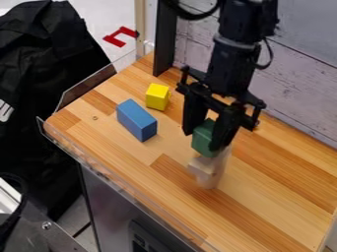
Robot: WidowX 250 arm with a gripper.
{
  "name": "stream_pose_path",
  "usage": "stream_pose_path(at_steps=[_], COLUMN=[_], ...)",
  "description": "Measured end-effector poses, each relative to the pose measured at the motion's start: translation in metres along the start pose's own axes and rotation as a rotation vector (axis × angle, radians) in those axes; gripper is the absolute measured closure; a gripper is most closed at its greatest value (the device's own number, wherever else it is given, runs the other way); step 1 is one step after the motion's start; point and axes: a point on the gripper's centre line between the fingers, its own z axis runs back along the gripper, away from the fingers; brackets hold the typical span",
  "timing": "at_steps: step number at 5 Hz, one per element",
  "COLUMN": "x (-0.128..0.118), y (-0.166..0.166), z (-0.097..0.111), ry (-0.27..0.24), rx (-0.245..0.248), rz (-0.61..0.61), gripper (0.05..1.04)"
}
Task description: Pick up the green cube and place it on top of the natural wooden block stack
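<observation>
- The black end effector point(203, 140), fingers parted by a block's width, grasps a green block point(203, 141) directly above pale, blocky pieces point(209, 170).
- A smooth blue rectangular block point(136, 121) lies beside a yellow cube-like block point(157, 96) on the striped, wood-grained bench point(276, 197).
- Weathered planks point(299, 81) line the back.

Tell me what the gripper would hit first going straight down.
Most likely the pale block, which appears just below the green block held by the gripper. Whether the two blocks already touch is hard to tell from this angle. Beneath is the table.
</observation>
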Motion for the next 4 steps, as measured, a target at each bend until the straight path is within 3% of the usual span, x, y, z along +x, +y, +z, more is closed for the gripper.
stream_pose_path(at_steps=[2,3,4], x=[0.0038,0.0055,0.0065], y=[-0.0002,0.0013,0.0005], z=[-0.0119,-0.0155,-0.0104], ry=[0.038,0.053,0.016], rx=[-0.009,-0.001,-0.005], rz=[-0.007,0.005,0.026], gripper=[0.499,0.383,0.124])
